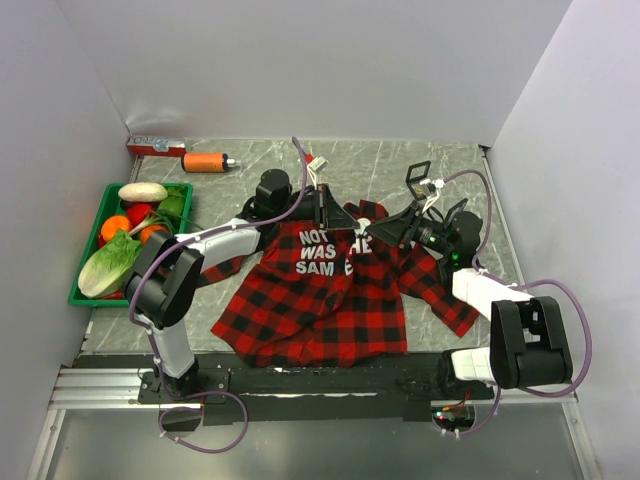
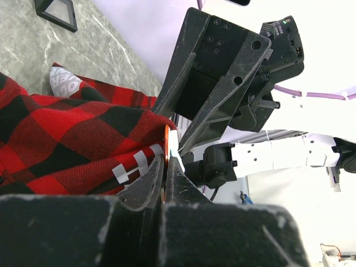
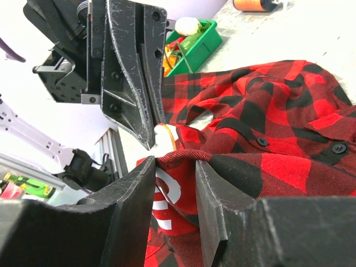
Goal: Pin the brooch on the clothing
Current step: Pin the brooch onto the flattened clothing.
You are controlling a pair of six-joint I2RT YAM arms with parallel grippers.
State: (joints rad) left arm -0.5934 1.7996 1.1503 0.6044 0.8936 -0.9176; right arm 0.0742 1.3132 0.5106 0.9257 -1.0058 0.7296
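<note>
Left fingers (image 2: 149, 186) pinch orange brooch (image 2: 166, 146); right fingers (image 3: 130, 192) astride bunched plaid shirt (image 3: 289, 114).

Left arm (image 1: 175, 290): white tubular links set between bulky black joint housings. Right arm (image 1: 520, 340): same build, white shells and black blocks, with a small green light (image 1: 454, 258) lit near the wrist. Purple cables (image 1: 300, 160) run in loose loops along both arms, from base to wrist. Left gripper (image 3: 151, 139) and right gripper (image 2: 171, 129): matt black, angular frames tapering to flat fingers (image 3: 128, 194). Recessed screws (image 3: 119, 75) sit in the side plates. The finger edges show grey scuffing and fine scratches.
</note>
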